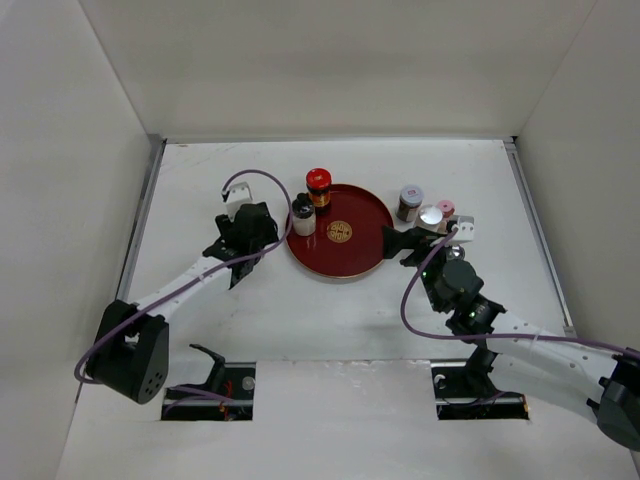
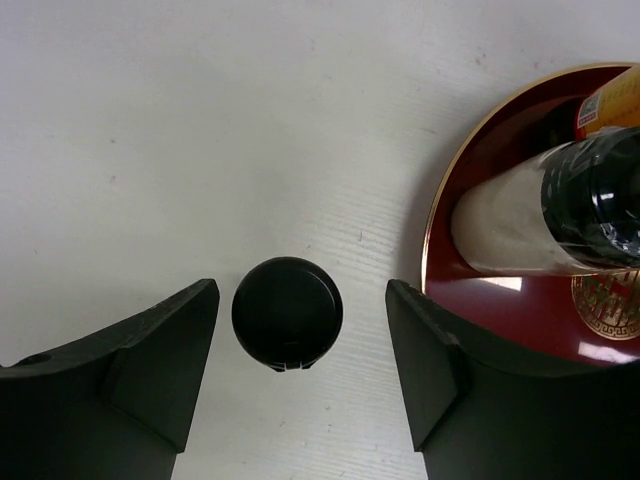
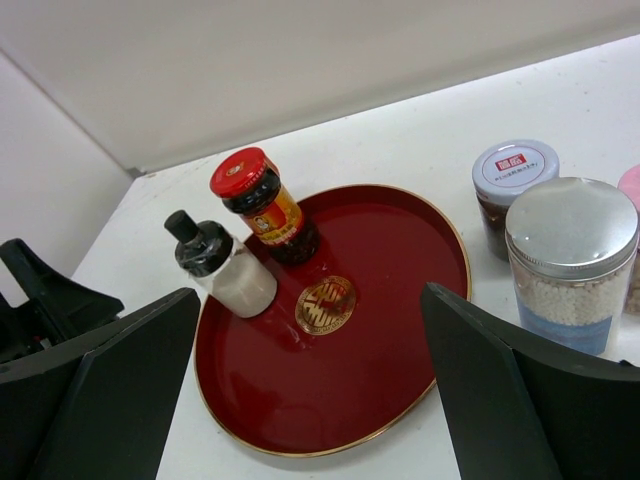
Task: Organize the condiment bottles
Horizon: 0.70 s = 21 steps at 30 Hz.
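A black-capped dark bottle (image 2: 287, 313) stands on the white table, seen from above. My left gripper (image 2: 300, 335) is open around it, a finger on each side and neither touching; in the top view the left gripper (image 1: 232, 262) hides it. On the round red tray (image 1: 345, 262) stand a red-lidded dark jar (image 1: 318, 186) and a pale bottle with a black cap (image 1: 303, 215). A grey-lidded dark jar (image 3: 513, 190), a silver-lidded blue-banded jar (image 3: 570, 260) and a pink lid (image 3: 632, 185) stand right of the tray. My right gripper (image 1: 398, 243) is open and empty at the tray's right rim.
White walls enclose the table on the left, back and right. The tray (image 2: 440, 230) lies just right of my left gripper's right finger (image 2: 440, 380). The cluster of jars (image 1: 432, 215) sits close behind my right gripper.
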{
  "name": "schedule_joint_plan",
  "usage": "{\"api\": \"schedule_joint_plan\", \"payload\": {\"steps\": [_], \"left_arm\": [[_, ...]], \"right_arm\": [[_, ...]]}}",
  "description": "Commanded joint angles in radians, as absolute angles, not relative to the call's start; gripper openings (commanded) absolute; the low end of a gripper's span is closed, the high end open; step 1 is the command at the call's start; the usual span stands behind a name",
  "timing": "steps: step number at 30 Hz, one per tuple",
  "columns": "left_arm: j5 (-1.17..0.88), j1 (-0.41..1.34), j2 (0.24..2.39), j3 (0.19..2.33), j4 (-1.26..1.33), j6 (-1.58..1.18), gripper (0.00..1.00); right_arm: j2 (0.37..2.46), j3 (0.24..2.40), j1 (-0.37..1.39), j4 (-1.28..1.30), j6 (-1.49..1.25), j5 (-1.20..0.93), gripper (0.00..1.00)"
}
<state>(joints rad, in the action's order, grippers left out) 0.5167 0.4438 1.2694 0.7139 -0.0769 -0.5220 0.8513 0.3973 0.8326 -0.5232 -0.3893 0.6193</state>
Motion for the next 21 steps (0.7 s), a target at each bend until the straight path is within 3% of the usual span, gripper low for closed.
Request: {"api": "schedule_joint_plan", "payload": {"steps": [1, 11, 21], "left_arm": [[0.508, 0.436, 1.279, 0.713, -0.025, -0.54, 0.64], [0.505, 0.446, 1.238, 0.719, -0.038, -0.537, 0.34], [0.545, 0.631, 1.192, 0.893, -0.089, -0.491, 0.31]], "right_arm": [[0.839, 0.437, 0.832, -0.541, -0.396, 0.604, 0.99], [0.838, 0.434, 0.831, -0.541, -0.396, 0.606, 0.99], [0.839, 0.436, 0.831, -0.541, -0.396, 0.606, 1.0]]}}
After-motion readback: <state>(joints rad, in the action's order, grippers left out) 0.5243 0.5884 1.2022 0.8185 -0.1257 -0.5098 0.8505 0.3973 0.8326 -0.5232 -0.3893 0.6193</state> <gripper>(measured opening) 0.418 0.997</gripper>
